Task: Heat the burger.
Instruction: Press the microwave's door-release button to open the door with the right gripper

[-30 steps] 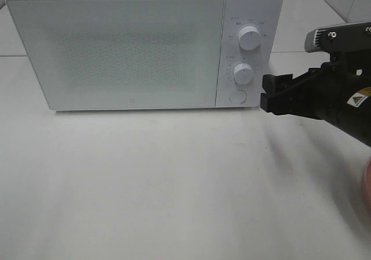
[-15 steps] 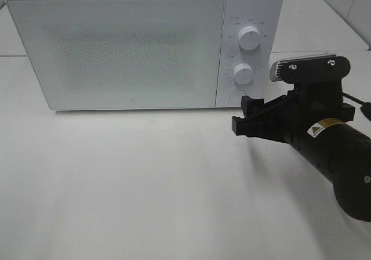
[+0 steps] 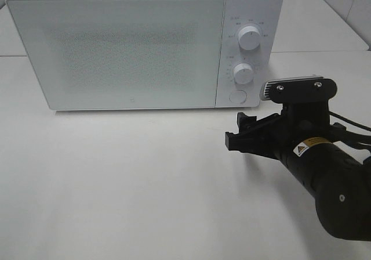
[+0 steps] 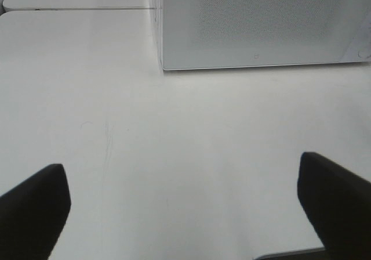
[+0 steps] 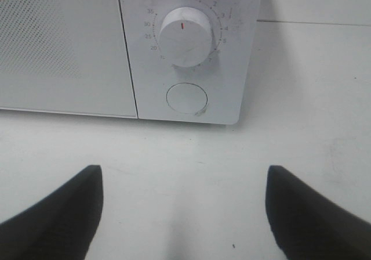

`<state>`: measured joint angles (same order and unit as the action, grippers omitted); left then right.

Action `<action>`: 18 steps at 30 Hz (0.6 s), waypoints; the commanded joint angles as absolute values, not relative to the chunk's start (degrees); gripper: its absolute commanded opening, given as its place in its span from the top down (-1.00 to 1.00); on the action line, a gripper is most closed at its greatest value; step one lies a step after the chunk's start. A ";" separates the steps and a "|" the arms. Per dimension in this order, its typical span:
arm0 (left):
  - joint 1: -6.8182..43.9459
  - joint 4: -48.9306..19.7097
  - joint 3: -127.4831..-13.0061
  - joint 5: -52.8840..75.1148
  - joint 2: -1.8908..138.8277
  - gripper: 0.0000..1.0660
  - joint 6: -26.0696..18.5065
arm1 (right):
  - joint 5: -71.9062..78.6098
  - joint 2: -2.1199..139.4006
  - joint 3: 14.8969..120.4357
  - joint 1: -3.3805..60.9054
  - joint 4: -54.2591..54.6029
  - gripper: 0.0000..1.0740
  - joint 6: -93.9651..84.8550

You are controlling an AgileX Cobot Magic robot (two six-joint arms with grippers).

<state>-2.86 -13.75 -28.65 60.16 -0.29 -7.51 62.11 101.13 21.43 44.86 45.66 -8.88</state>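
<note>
Right pincer [image 3: 235, 131] stands with its two dark fingers [image 5: 55, 213] spread wide and nothing between them, hanging just over the white table [image 3: 116, 184] in front of the microwave [image 3: 133, 45], near its right front corner but apart from it. From the high camera the black arm reaches in from the right edge and the pincer points toward the control panel; in its own wrist view the round button [image 5: 186, 98] lies straight ahead between the fingers, with the lower knob [image 5: 187, 29] just above the button, its red mark pointing at the zero. The upper knob [image 3: 249, 38] sits higher on the same panel. The microwave door [image 3: 116, 45] is closed, its speckled pane showing nothing of the inside. Left pincer [image 4: 182, 208] shows only in its own wrist view: its fingers are likewise spread wide and empty, over bare table, with the lower left corner of the microwave ahead of it and well apart. The burger cannot be seen in any of the views, so I cannot tell where it is.
</note>
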 commanded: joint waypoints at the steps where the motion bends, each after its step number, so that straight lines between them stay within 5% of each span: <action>1: -2.98 -13.81 -28.59 59.36 -0.69 -0.88 -7.39 | 63.03 100.96 21.43 45.03 45.61 -0.39 -0.34; 9: -2.98 -13.81 -28.59 59.36 -0.69 -0.88 -7.39 | 63.03 100.96 21.43 45.03 45.61 -0.26 20.00; 18: -2.98 -13.81 -28.59 59.36 -0.69 -0.88 -7.39 | 62.97 100.96 21.43 45.03 45.61 0.34 54.43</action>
